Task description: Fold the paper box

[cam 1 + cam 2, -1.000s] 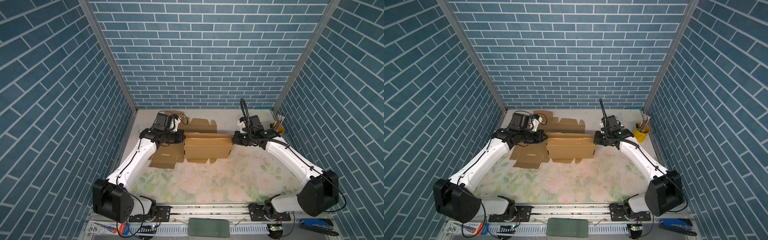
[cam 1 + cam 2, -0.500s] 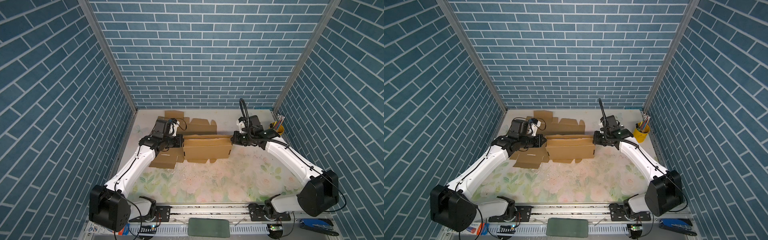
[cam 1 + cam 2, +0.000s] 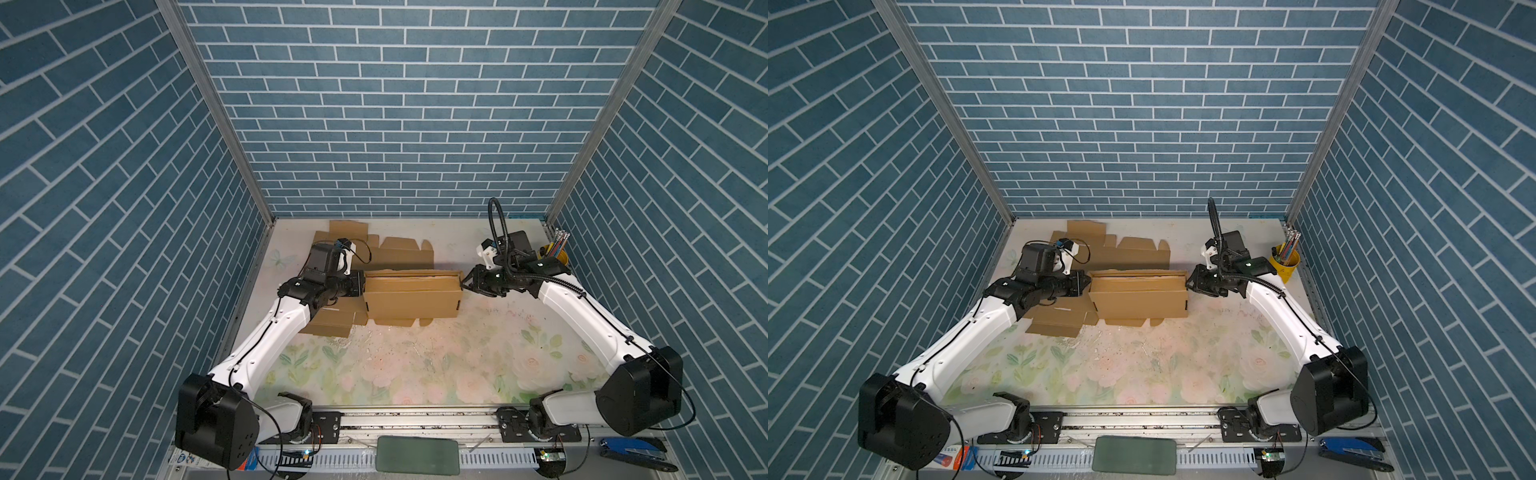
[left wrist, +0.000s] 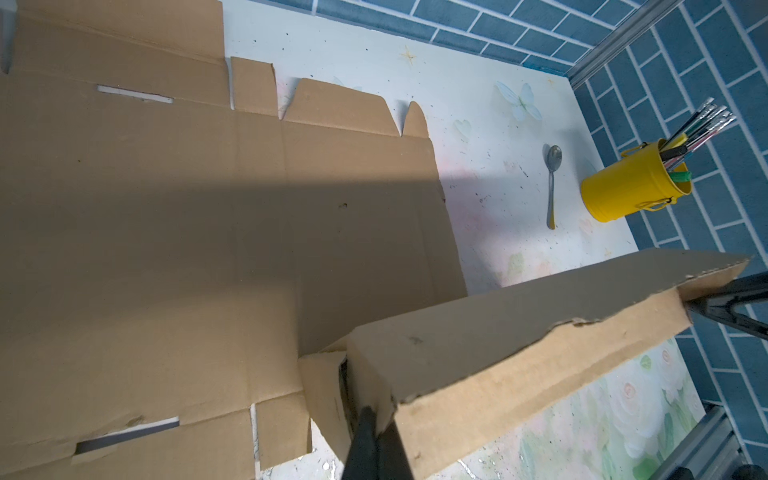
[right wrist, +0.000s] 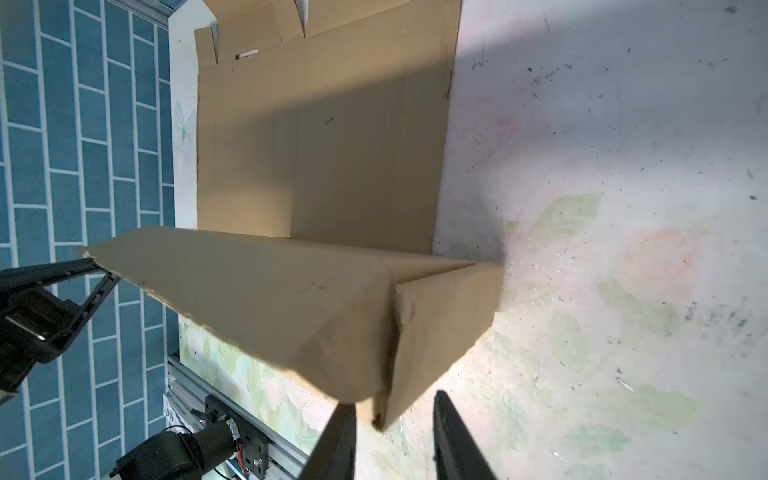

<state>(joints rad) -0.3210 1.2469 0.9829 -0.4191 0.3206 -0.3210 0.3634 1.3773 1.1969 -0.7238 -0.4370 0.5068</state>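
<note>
Cardboard: we see the paper box (image 3: pixel 411 297) as a flat sheet on the tabletop (image 3: pixel 415 365) with its near long wall folded up; more flaps lie flat toward 12 o'clock and off at 8 o'clock.
Box position: it sits in the far half of the tabletop, left of centre, between our two arms in both top views.
Left jaws: the left gripper (image 4: pixel 372 440) is pinched fully together at the 9 o'clock end of the raised wall; in the left wrist view the tips meet right at the corner of the cardboard, apparently nipping its edge.
Right jaws: the right gripper (image 5: pixel 392 432) stands partly open at the 3 o'clock end, its two fingers (image 5: pixel 336 436) straddling the wall's corner without clamping it.
Step in hand: we judge that we are standing up and creasing the near wall, one arm at each end.
Next move: we likely need to keep the left end pinned while the right jaws either re-grip or shift to tuck the end flap.
Bystanders: a yellow cup (image 4: pixel 623 187) of pencils and a spoon (image 4: pixel 552 183) lie close together, toward 2 o'clock.
</note>
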